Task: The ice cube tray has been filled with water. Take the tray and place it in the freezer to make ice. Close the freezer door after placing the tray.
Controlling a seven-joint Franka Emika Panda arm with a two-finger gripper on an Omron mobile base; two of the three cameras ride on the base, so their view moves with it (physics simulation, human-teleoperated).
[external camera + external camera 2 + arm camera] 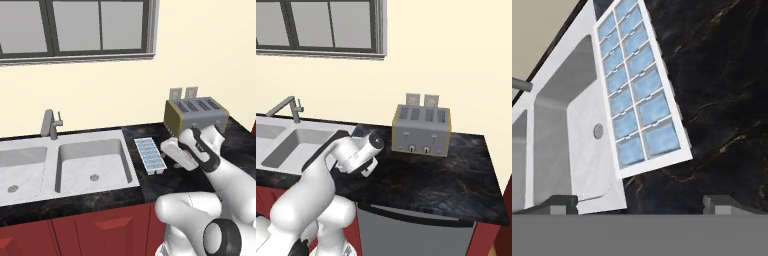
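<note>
The ice cube tray (150,155) lies flat on the black counter, right beside the sink's right rim. It is white, and the water (657,140) shows as pale blue glossy squares in its cells. In the hand view the tray (639,90) runs away from the hand, its near end just ahead of the fingertips. My gripper (169,149) hovers over the counter just right of the tray's near end. It is open (641,204), with nothing between its fingers. The freezer and the freezer door are out of view.
A double white sink (131,172) with a faucet (50,124) fills the counter left of the tray. A silver toaster (196,115) stands against the wall behind my hand, also seen as the toaster (422,131). Red cabinets run below the counter edge.
</note>
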